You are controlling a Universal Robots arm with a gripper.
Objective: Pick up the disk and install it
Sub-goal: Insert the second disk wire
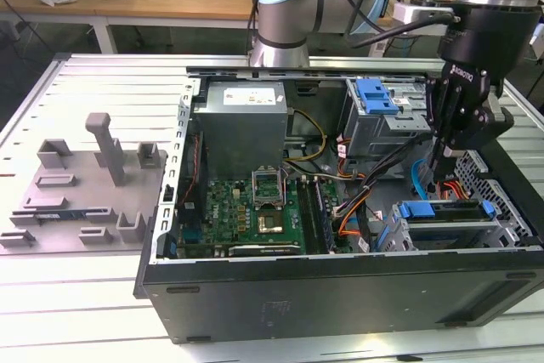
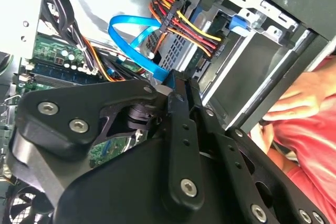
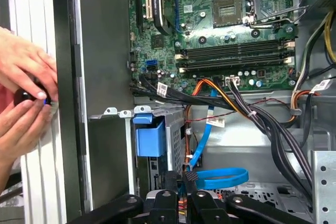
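Right now the black pincer (image 1: 440, 178) hangs inside the open black computer case (image 1: 340, 291), its fingers drawn close together on something thin. Just beneath it, the silver disk in its bright blue bracket (image 1: 446, 210) sits in the grey drive cage (image 1: 450, 231) at the case's corner. Blue ribbon cable (image 2: 131, 30) and red-yellow-orange wires (image 2: 184, 27) crowd beside it. A person's hands (image 3: 23, 98) rest outside the case wall.

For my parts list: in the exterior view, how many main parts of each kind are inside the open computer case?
Power supply: 1
Motherboard: 1
Drive cage with blue latch: 1
Disk in blue bracket: 1
Total: 4
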